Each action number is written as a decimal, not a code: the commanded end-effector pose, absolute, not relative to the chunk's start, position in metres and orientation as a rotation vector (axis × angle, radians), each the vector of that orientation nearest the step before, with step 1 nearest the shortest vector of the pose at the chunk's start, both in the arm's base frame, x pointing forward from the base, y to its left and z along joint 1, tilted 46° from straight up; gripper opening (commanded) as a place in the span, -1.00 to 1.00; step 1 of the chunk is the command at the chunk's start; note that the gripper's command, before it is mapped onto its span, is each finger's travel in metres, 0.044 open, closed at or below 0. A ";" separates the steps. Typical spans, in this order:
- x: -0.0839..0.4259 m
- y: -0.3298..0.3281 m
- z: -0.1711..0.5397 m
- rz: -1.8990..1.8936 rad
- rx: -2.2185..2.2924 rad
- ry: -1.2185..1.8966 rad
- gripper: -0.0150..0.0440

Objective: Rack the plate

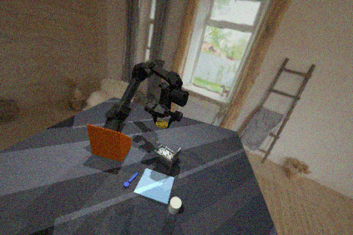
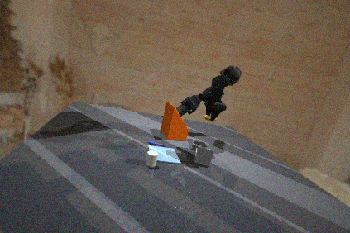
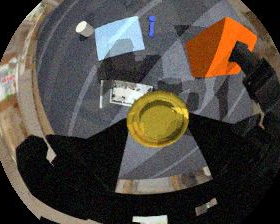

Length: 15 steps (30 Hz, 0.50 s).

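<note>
The yellow round plate (image 1: 162,124) (image 2: 207,117) (image 3: 158,119) is held in the air, roughly level, its face filling the space between the fingers in the wrist view. My gripper (image 1: 163,122) (image 3: 157,119) is shut on it, with one finger at each side of the rim. The small grey-white dish rack (image 1: 167,154) (image 2: 204,156) (image 3: 128,93) stands on the table. In the top view the plate hangs above and behind it; in the wrist view the rack lies just beyond the plate's upper left edge. The rack's slots are too small to make out clearly.
A tall orange block (image 1: 107,143) (image 2: 175,126) (image 3: 206,47) stands near the arm's base. A light blue square (image 1: 155,185) (image 2: 166,154) (image 3: 108,39), a blue spoon-like thing (image 1: 131,180) (image 2: 156,144) (image 3: 152,26) and a white cylinder (image 1: 174,205) (image 2: 151,159) (image 3: 83,28) are on the table beyond the rack.
</note>
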<state>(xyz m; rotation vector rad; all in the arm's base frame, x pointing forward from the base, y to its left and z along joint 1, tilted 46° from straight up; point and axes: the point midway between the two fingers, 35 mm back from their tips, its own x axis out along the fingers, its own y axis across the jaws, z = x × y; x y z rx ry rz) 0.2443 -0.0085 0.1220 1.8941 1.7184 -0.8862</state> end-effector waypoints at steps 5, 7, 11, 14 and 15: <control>0.222 0.015 0.135 -1.159 2.060 1.686 -0.49; 0.220 0.017 0.136 -1.182 2.073 1.681 -0.49; 0.220 0.017 0.136 -1.182 2.073 1.681 -0.49; 0.219 0.019 0.130 -1.192 2.024 1.678 -0.49; 0.217 0.020 0.126 -1.197 1.991 1.674 -0.49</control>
